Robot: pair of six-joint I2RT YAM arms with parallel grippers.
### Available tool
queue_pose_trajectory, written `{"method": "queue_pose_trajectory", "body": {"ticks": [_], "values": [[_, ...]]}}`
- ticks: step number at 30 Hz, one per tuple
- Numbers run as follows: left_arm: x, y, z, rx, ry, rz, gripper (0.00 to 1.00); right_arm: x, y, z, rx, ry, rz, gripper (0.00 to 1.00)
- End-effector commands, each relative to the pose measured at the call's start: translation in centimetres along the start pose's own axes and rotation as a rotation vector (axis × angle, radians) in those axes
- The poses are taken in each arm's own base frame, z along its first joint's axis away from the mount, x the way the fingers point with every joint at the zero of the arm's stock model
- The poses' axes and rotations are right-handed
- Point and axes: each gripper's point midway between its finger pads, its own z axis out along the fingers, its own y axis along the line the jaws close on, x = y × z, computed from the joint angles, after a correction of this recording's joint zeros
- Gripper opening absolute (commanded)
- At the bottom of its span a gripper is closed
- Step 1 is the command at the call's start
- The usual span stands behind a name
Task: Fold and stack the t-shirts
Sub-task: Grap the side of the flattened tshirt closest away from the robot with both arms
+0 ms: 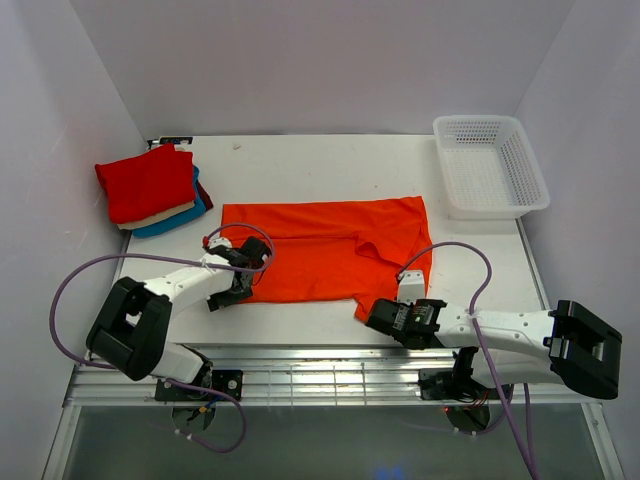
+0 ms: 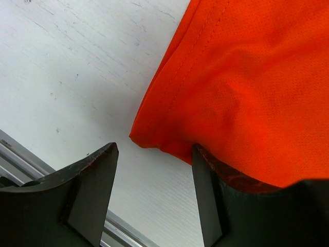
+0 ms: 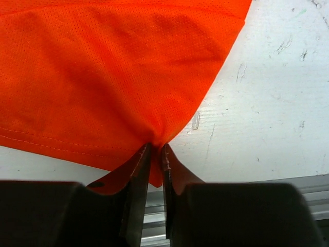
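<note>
Orange t-shirt on a white surface, a hand at each near corner.

The scuffed white surface [image 1: 320, 165] carries the orange t-shirt [image 1: 320, 250], a fine-mesh knit with stitched hems that lies mostly flat in the middle, with a flap folded over near its right end. Both wrist views cut it off at the frame edges. At the far right stands a white plastic mesh basket [image 1: 497, 207]. At the far left a folded red shirt [image 1: 145, 182] covers all but thin edges of a cream shirt [image 1: 165, 213] and a teal-blue shirt [image 1: 180, 222]. The right hand [image 3: 156, 154] is pressed together, pinching the near-right corner, whose tip pokes out past the pads. The left hand [image 2: 154, 159] is spread, with the near-left corner lying between its dark fingers [image 2: 92, 180].
</note>
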Motion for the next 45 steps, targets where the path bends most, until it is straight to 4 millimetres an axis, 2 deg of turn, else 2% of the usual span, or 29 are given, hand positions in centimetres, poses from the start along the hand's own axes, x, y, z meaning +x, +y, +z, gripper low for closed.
{"method": "queue_pose_trajectory", "body": {"ticks": [1, 5, 6, 7, 9, 15, 20, 23, 29, 31, 32, 35, 41, 42, 44, 45], "values": [[-0.5, -0.8, 0.0, 0.020, 0.004, -0.007, 0.69, 1.0, 0.4, 0.6, -0.016, 0.028, 0.005, 0.20], [-0.2, -0.9, 0.2, 0.010, 0.017, 0.010, 0.65, 0.7, 0.7, 0.4, -0.026, 0.027, -0.002, 0.12], [-0.1, -0.9, 0.2, 0.007, 0.021, 0.014, 0.58, 0.8, 0.5, 0.4, -0.022, 0.030, -0.006, 0.08], [0.1, -0.8, 0.4, -0.003, 0.029, 0.024, 0.54, 0.7, 0.6, 0.3, -0.024, 0.029, -0.006, 0.08], [0.1, -0.8, 0.5, -0.011, 0.037, 0.030, 0.51, 0.7, 0.4, 0.1, -0.018, 0.031, -0.009, 0.08], [0.5, -0.7, 1.0, -0.041, 0.062, 0.044, 0.52, 0.2, -0.1, -0.5, -0.019, 0.016, 0.005, 0.08], [0.1, -0.3, 1.2, -0.023, 0.076, 0.005, 0.59, -0.1, -0.6, -0.9, -0.008, 0.012, 0.004, 0.08], [0.4, -1.0, 2.2, 0.018, 0.125, 0.006, 0.58, 0.0, -0.6, -0.9, -0.007, 0.014, 0.004, 0.08], [1.6, -1.2, 4.0, -0.048, 0.221, 0.083, 0.56, 0.5, 0.3, -0.3, -0.035, 0.026, -0.008, 0.08], [1.6, -1.2, 4.0, -0.048, 0.221, 0.083, 0.50, 0.9, 0.4, 0.0, -0.029, 0.039, -0.019, 0.08], [1.7, -1.2, 4.0, -0.044, 0.227, 0.086, 0.40, 0.9, 0.5, 0.1, -0.030, 0.040, -0.025, 0.08], [1.9, -1.3, 4.2, -0.044, 0.238, 0.090, 0.24, 0.9, 0.6, 0.2, -0.029, 0.041, -0.027, 0.08], [2.4, -1.4, 4.5, -0.043, 0.264, 0.115, 0.16, 1.2, 1.2, 0.6, -0.053, 0.045, -0.021, 0.08], [2.3, -1.5, 4.4, -0.039, 0.261, 0.112, 0.13, 1.3, 1.3, 0.6, -0.058, 0.045, -0.020, 0.08], [2.2, -1.5, 4.3, -0.034, 0.256, 0.108, 0.00, 1.5, 1.2, 0.8, -0.053, 0.046, -0.020, 0.08], [2.1, -1.5, 4.3, -0.032, 0.254, 0.106, 0.00, 1.4, 1.1, 0.8, -0.047, 0.042, -0.016, 0.08]]}}
